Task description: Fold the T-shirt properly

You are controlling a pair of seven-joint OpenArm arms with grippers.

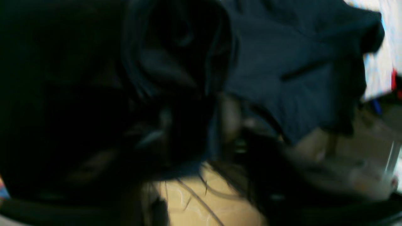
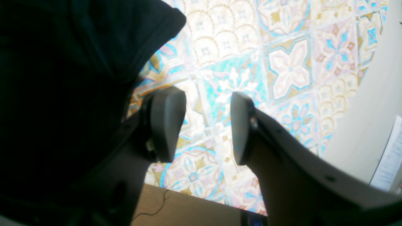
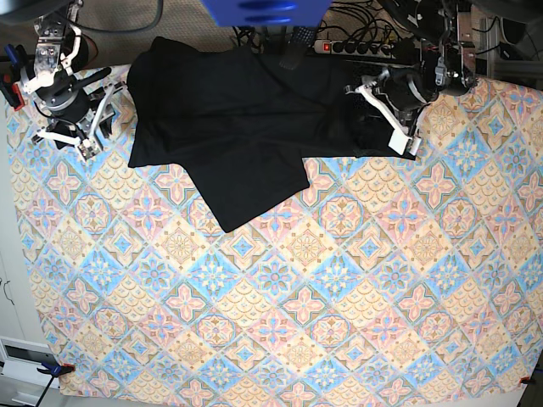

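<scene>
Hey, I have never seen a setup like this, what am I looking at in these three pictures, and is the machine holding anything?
This is a robot with two arms working at a table. The base view looks straight down on a patterned tablecloth with a black T-shirt lying crumpled near the far edge.

The other two pictures come from cameras mounted on the wrists, looking along each hand.

The right hand sits at the left of the base view. Its wrist picture shows two dark fingers spread apart over the cloth with nothing between them, the shirt just beside.

The left hand is at the right of the base view, at the shirt's edge. Its wrist picture is dark and blurred, filled mostly with shirt fabric, so I cannot tell whether it is gripping.
</scene>
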